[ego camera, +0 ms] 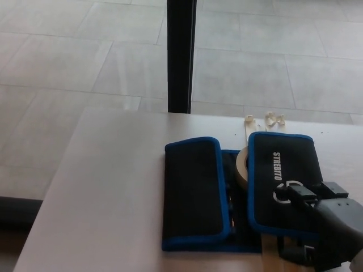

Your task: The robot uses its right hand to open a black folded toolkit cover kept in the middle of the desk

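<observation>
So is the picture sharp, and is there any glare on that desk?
Head view: soft daylight and a pale sheen across the desk; the toolkit cover and its white lettering read clearly; the right robot hand at the bottom corner looks slightly blurred.

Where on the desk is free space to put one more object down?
The desk is bare left of the toolkit cover, out to its left edge, and in the strip behind it. The right side is crowded: right hand on the cover, tape roll, small clips.
</observation>
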